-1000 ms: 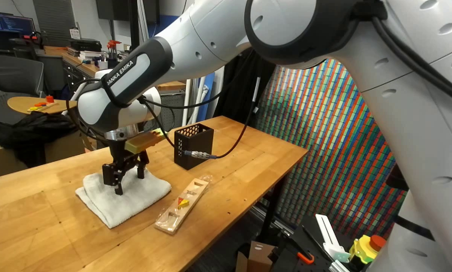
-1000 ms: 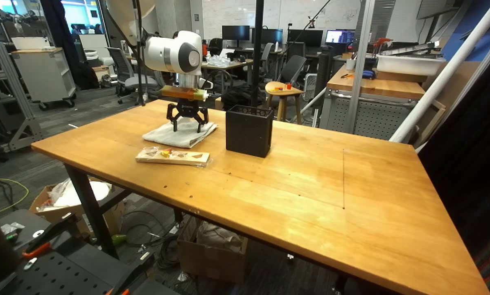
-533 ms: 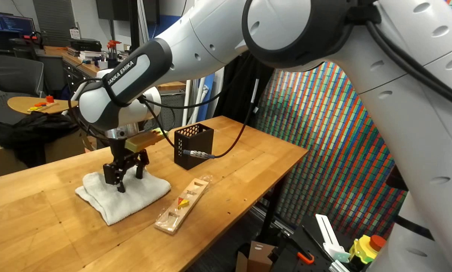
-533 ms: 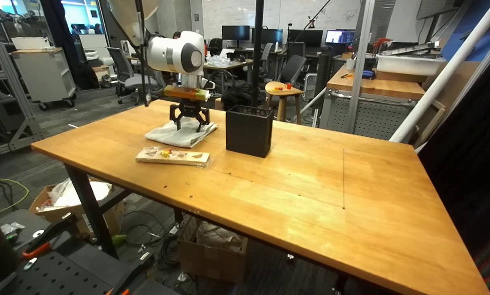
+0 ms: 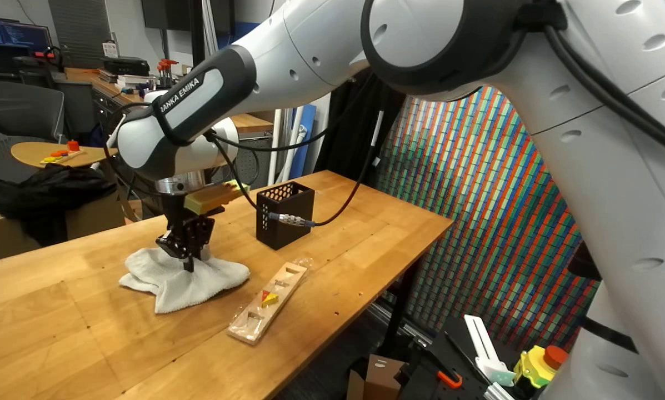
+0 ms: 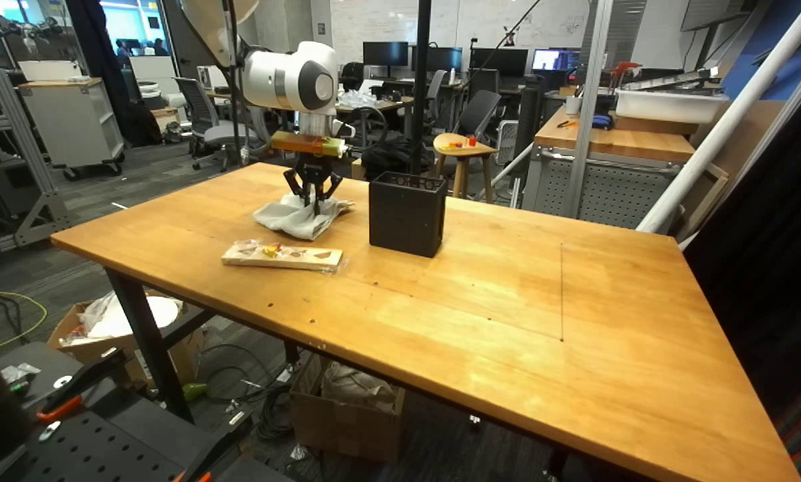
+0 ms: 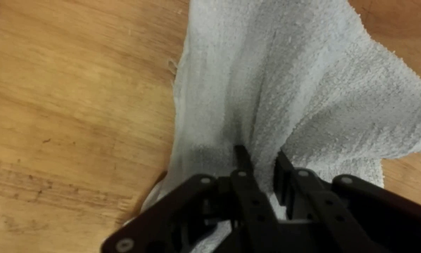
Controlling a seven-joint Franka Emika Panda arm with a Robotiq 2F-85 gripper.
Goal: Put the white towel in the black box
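Grasp: the gripper (image 7: 261, 158) is clamped on a fold of the white towel (image 7: 214, 88), its jaws nearly together with cloth between them. The towel lies directly below the gripper, bunched at the pinch, its outer parts resting on the table (image 6: 480, 294).

Progress, by judgement: the grasp is made; lift, transfer to the black box (image 6: 403, 217) and release are outstanding.

Containers: the box stands upright to one side of the gripper, near but apart from it and from the towel. Its top is uncovered; its floor is hidden in both exterior views, so its contents cannot be told. A plastic-wrapped wooden board (image 5: 262, 311), just past the towel from the gripper, carries red and yellow pieces (image 5: 270, 300). Well below the gripper, under the table, a cardboard box (image 6: 346, 427) holds a beige bundle (image 6: 357, 387) of unclear kind.
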